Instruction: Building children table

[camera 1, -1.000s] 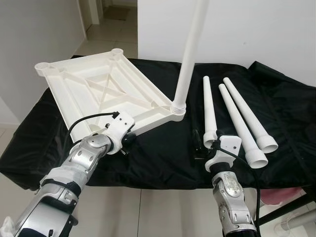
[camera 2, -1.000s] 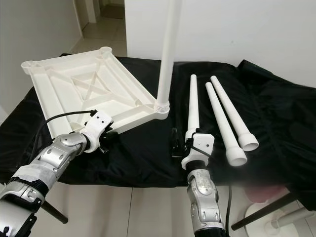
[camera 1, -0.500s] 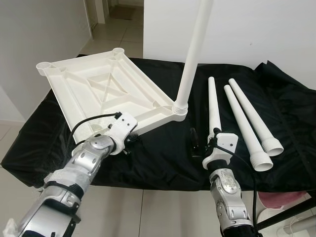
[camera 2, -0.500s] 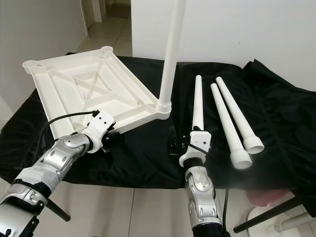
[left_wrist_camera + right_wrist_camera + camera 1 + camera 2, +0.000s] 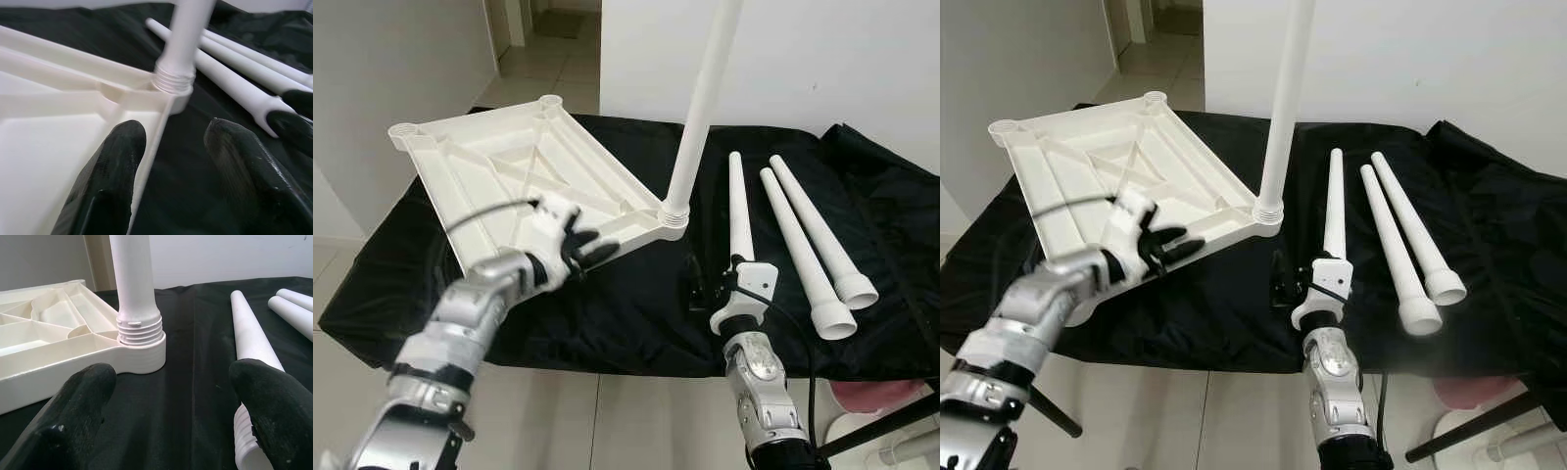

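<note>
- The left tool (image 5: 590,247) hovered with its fingers spread wide over the near long edge of the upturned white table panel (image 5: 499,166), one finger (image 5: 110,171) above the panel's ribbed inside and the other beyond the rim, over the black cloth (image 5: 636,304).
- Just ahead of the left tool, an upright leg (image 5: 703,108) stood screwed into the panel's corner socket (image 5: 139,355).
- The right tool (image 5: 705,289) sat low on the black-covered tabletop, fingers wide apart and holding nothing; the socket lay ahead of one finger (image 5: 73,416).
- The nearest loose leg (image 5: 738,211) lay just beside the right tool's other finger, its threaded end close to it.
- Two more loose legs (image 5: 813,250) lay beyond it, side by side.
</note>
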Tool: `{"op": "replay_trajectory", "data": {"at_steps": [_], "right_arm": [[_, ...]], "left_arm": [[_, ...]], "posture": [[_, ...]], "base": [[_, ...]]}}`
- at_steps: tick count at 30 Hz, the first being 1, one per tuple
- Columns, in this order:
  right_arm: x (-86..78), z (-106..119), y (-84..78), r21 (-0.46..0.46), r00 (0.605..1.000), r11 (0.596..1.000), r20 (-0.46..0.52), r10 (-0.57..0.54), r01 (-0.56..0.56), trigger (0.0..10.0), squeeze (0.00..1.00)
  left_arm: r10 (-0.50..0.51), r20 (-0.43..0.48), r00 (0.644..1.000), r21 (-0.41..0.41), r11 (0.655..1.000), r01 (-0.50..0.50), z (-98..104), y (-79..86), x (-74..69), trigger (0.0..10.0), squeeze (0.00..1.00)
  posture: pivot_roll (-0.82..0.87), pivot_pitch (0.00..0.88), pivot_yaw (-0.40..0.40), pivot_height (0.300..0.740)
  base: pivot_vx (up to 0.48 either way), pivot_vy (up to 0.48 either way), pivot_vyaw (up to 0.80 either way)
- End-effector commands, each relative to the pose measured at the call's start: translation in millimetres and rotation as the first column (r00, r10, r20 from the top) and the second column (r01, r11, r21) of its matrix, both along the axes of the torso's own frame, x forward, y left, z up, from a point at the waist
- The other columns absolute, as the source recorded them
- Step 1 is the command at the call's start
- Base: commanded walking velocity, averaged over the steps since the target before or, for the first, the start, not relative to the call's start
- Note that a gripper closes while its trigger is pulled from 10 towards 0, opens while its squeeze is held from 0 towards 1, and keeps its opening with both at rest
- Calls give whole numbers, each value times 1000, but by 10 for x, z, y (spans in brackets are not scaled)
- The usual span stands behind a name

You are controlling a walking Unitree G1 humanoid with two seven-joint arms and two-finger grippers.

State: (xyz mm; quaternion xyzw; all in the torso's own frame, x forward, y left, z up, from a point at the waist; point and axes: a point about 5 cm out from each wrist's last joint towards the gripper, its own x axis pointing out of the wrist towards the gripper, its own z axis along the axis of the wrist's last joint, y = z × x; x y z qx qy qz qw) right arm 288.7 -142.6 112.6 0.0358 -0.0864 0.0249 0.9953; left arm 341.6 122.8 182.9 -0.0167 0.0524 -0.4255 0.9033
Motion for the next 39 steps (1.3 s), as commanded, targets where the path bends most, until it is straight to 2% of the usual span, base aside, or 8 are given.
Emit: {"op": "replay_trajectory", "data": {"at_steps": [1,9,11,15,18,26,28,39], "right_arm": [[12,-23,18,-9,1000,1000,-8,0,0,10000,0],[112,56,-36,-3,1000,1000,3,-25,25,10000,0],[140,85,-14,-7,1000,1000,9,-18,18,10000,0],[162,106,4,-16,1000,1000,14,-9,9,10000,0],[190,104,6,-22,1000,1000,9,-9,9,10000,0],[213,99,8,-27,1000,1000,5,-6,6,10000,0],[221,82,8,-31,1000,1000,-4,-8,8,10000,0],[214,49,-1,-33,1000,999,-15,-15,15,10000,0]], "left_arm": [[40,6,999,27,999,-40,-23,83,17,10000,0],[148,39,988,143,978,-152,-79,346,46,10000,0],[193,30,981,181,964,-195,-125,484,66,10000,0],[245,29,969,180,952,-246,-129,617,85,10000,0],[338,88,937,251,903,-349,-141,866,100,10000,0],[370,177,912,327,852,-409,-136,1075,58,10000,0],[387,214,897,341,831,-440,-110,1226,3,10000,0],[373,224,900,361,826,-432,-103,1344,-89,10000,0]], "posture": [[36,28,-7,740],[46,76,-37,740],[47,80,-43,740],[47,81,-48,740],[50,80,-57,740],[61,79,-61,740],[64,79,-59,740],[72,87,-59,740]], "base": [[0,0,0],[0,0,0],[0,0,0],[0,0,0],[0,0,0],[0,0,0],[0,0,0],[0,0,0]]}}
